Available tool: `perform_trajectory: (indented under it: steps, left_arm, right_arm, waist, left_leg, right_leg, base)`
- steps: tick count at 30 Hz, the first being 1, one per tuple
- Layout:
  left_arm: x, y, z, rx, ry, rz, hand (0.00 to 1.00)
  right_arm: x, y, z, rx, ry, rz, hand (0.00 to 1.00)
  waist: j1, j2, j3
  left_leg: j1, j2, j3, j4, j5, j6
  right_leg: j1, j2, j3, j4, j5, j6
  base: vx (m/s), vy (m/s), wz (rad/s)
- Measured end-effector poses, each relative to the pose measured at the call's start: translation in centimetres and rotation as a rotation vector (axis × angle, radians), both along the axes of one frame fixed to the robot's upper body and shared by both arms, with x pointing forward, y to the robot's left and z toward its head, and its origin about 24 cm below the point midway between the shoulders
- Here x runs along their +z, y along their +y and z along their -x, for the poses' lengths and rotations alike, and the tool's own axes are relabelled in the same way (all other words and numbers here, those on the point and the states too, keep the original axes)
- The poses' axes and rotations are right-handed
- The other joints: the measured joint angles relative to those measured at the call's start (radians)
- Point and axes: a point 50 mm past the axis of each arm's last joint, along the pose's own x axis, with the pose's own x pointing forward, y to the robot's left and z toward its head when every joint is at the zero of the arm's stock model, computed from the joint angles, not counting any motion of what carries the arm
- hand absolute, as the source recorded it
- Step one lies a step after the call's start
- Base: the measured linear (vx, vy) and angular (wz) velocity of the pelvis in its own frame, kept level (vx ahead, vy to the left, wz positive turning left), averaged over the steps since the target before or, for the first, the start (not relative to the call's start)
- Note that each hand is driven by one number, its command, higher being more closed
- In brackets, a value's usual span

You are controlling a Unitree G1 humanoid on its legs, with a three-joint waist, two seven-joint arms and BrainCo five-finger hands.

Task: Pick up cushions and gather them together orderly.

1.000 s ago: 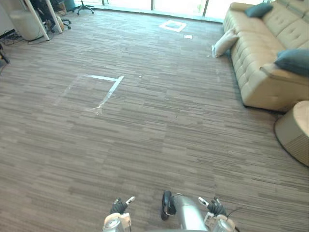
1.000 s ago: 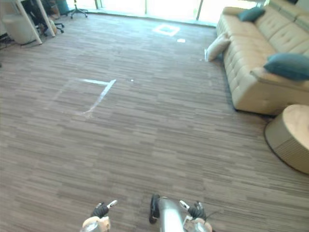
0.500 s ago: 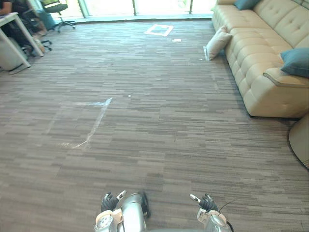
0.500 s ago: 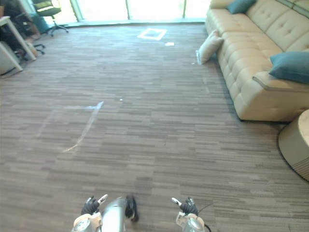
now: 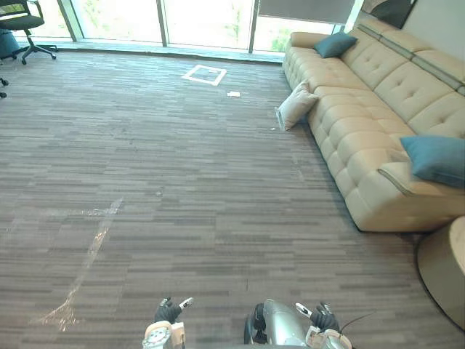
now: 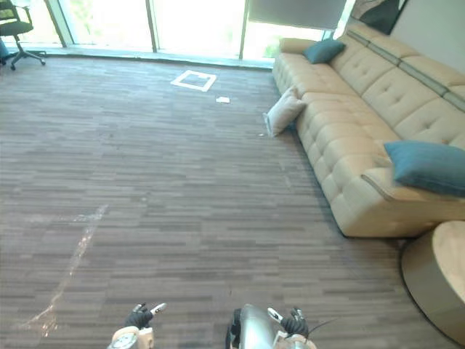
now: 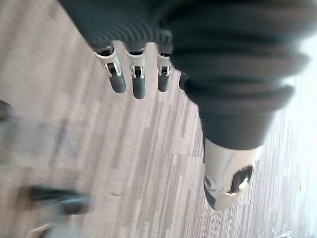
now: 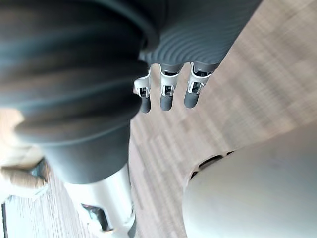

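Two hands hang low over the carpet (image 5: 182, 182): the left hand (image 5: 168, 313) and the right hand (image 5: 324, 318), each with its fingers loosely straight and holding nothing. Further right, a beige cushion (image 5: 296, 106) stands on the floor, leaning against the cream sofa (image 5: 363, 109). The far teal cushion (image 5: 335, 44) sits at the sofa's far end, and the near teal cushion (image 5: 438, 158) lies by its near arm.

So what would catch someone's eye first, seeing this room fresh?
The long beige sofa along the right side, with a teal cushion at its far end and a second teal cushion at its near end. Then a beige cushion down on the carpet, propped against the sofa's front.
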Motion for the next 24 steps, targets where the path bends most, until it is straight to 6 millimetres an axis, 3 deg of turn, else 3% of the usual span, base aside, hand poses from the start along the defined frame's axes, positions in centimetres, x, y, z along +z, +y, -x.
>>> perform_trajectory:
  steps: [1,3,4,5,6,7,9,11,12,15,17,18,19,20,21,22,23,24]
  left_arm:
    - [-0.3,-1.1,0.4,0.012,0.015,0.036,0.0]
    - [-0.2,-1.9,0.0,-0.013,0.006,0.045,0.0]
    - [-0.2,-2.0,-0.1,-0.023,0.005,0.046,0.0]
    - [-0.2,-1.9,-0.1,-0.014,0.006,0.045,0.0]
    - [-0.2,-1.3,0.2,0.023,0.006,0.038,0.0]
    - [-0.1,-0.7,0.3,0.062,-0.002,0.032,0.0]
    - [0.1,0.5,0.9,0.087,-0.006,-0.002,0.0]
    - [0.5,1.3,0.4,0.098,-0.042,-0.021,0.0]
    - [0.8,1.4,0.1,0.098,-0.062,-0.026,0.0]
    - [1.2,1.6,-0.2,0.103,-0.099,-0.035,0.0]
    - [1.2,1.4,-0.3,0.109,-0.106,-0.03,0.0]
    - [1.1,1.3,-0.2,0.116,-0.102,-0.024,0.0]
    - [1.1,1.3,-0.2,0.12,-0.101,-0.022,0.0]
    - [1.3,2.3,-0.3,0.111,-0.106,-0.049,0.0]
    - [1.4,2.7,-0.5,0.111,-0.11,-0.059,0.0]
    - [1.4,3.0,-0.4,0.108,-0.106,-0.069,0.0]
    - [1.4,3.1,-0.4,0.106,-0.102,-0.073,0.0]
    - [1.3,3.2,-0.4,0.096,-0.091,-0.082,0.0]
  right_arm:
    - [0.3,-0.8,-0.9,0.043,-0.008,0.033,0.0]
    - [0.4,-1.0,-1.2,0.052,-0.012,0.039,0.0]
    - [0.6,-1.3,-1.5,0.061,-0.017,0.052,0.0]
    - [0.6,-1.3,-1.5,0.062,-0.015,0.052,0.0]
    - [0.7,-1.5,-1.7,0.066,-0.015,0.057,0.0]
    - [0.8,-1.4,-2.1,0.067,-0.021,0.058,0.0]
    - [0.4,-0.6,-2.2,0.076,0.001,0.036,0.0]
    - [0.1,0.4,-1.8,0.073,0.015,0.01,0.0]
    - [0.1,0.7,-1.8,0.078,0.016,0.003,0.0]
    - [0.0,1.2,-1.9,0.102,0.025,-0.003,0.0]
    - [0.1,1.4,-2.1,0.111,0.02,-0.001,0.0]
    - [0.0,1.4,-1.9,0.11,0.03,-0.001,0.0]
    - [-0.4,1.9,-1.4,0.117,0.056,-0.011,0.0]
    - [-0.6,2.7,-1.0,0.123,0.072,-0.025,0.0]
    - [-0.7,3.1,-0.8,0.114,0.076,-0.039,0.0]
    - [-0.9,3.4,-0.3,0.112,0.093,-0.05,0.0]
    - [-0.9,3.3,-0.2,0.107,0.094,-0.049,0.0]
    - [-1.0,3.0,0.0,0.102,0.098,-0.042,0.0]
  waist:
    - [0.006,0.057,-0.013]
    - [0.001,0.066,-0.007]
    - [-0.016,0.095,-0.009]
    - [-0.016,0.099,-0.011]
    - [0.003,0.113,-0.003]
    - [0.023,0.135,0.016]
    - [0.032,0.111,0.038]
    - [0.059,0.078,0.036]
    - [0.066,0.076,0.035]
    - [0.077,0.073,0.035]
    - [0.081,0.068,0.035]
    - [0.081,0.075,0.032]
    - [0.091,0.056,0.022]
    - [0.101,0.013,0.002]
    - [0.1,-0.014,-0.004]
    - [0.103,-0.037,-0.004]
    - [0.103,-0.044,-0.002]
    - [0.096,-0.048,0.006]
  left_leg:
    - [0.022,0.058,-0.046,0.037,0.028,-0.031]
    - [0.0,0.067,-0.094,0.127,0.092,-0.05]
    - [-0.14,0.102,-0.164,0.44,0.227,-0.058]
    - [-0.175,0.109,-0.174,0.499,0.265,-0.059]
    - [-0.294,0.145,-0.204,0.732,0.38,-0.081]
    - [-0.399,0.19,-0.203,0.972,0.359,-0.083]
    - [-0.538,0.212,-0.185,1.165,0.28,-0.077]
    - [-0.657,0.222,-0.107,1.115,0.224,-0.064]
    - [-0.708,0.229,-0.055,1.025,0.203,-0.056]
    - [-0.783,0.191,0.075,0.622,0.172,-0.046]
    - [-0.797,0.134,0.12,0.347,0.226,-0.061]
    - [-0.797,0.119,0.114,0.255,0.293,-0.021]
    - [-0.783,0.098,0.096,0.26,0.381,0.026]
    - [-0.774,0.067,0.104,0.291,0.349,0.044]
    - [-0.773,0.058,0.104,0.357,0.282,0.071]
    - [-0.73,0.043,0.106,0.43,0.187,0.075]
    - [-0.705,0.034,0.106,0.436,0.158,0.07]
    - [-0.647,0.016,0.102,0.438,0.106,0.057]
  right_leg:
    - [0.007,0.015,-0.018,0.102,-0.047,-0.056]
    - [0.008,-0.007,-0.022,0.194,-0.115,-0.055]
    - [0.079,0.009,-0.04,0.178,-0.178,-0.051]
    - [0.098,0.016,-0.039,0.159,-0.191,-0.051]
    - [0.161,0.051,-0.02,0.093,-0.218,-0.057]
    - [0.244,0.096,0.002,0.04,-0.23,-0.077]
    - [0.396,0.118,0.031,-0.047,-0.252,-0.091]
    - [0.526,0.116,0.075,-0.16,-0.259,-0.086]
    - [0.578,0.116,0.094,-0.21,-0.262,-0.08]
    - [0.695,0.091,0.157,-0.294,-0.292,-0.058]
    - [0.755,0.061,0.196,-0.335,-0.317,-0.03]
    - [0.781,0.059,0.223,-0.334,-0.321,-0.025]
    - [0.795,0.039,0.249,-0.319,-0.321,-0.025]
    - [0.78,-0.007,0.27,-0.258,-0.318,-0.019]
    - [0.751,-0.029,0.284,-0.17,-0.287,0.03]
    - [0.718,-0.038,0.311,0.022,-0.205,0.09]
    - [0.69,-0.039,0.32,0.109,-0.164,0.133]
    - [0.599,-0.042,0.327,0.34,-0.025,0.261]
  base:
    - [0.98,-0.222,0.48]
    - [0.75,-0.255,0.53]
    - [0.7,-0.306,0.55]
    - [0.7,-0.284,0.21]
    - [0.66,-0.169,-0.49]
    - [0.64,-0.126,-0.71]
    - [0.61,-0.105,-0.59]
    - [0.55,-0.095,-0.55]
    - [0.52,-0.051,-0.62]
    - [0.67,0.092,-0.62]
    - [0.75,0.227,-0.74]
    - [0.71,0.273,-0.76]
    - [0.74,0.312,-0.65]
    - [0.92,0.395,-0.49]
    - [0.92,0.409,-0.23]
    - [0.77,0.345,-0.04]
    - [0.73,0.32,0.06]
    - [0.68,0.264,0.05]
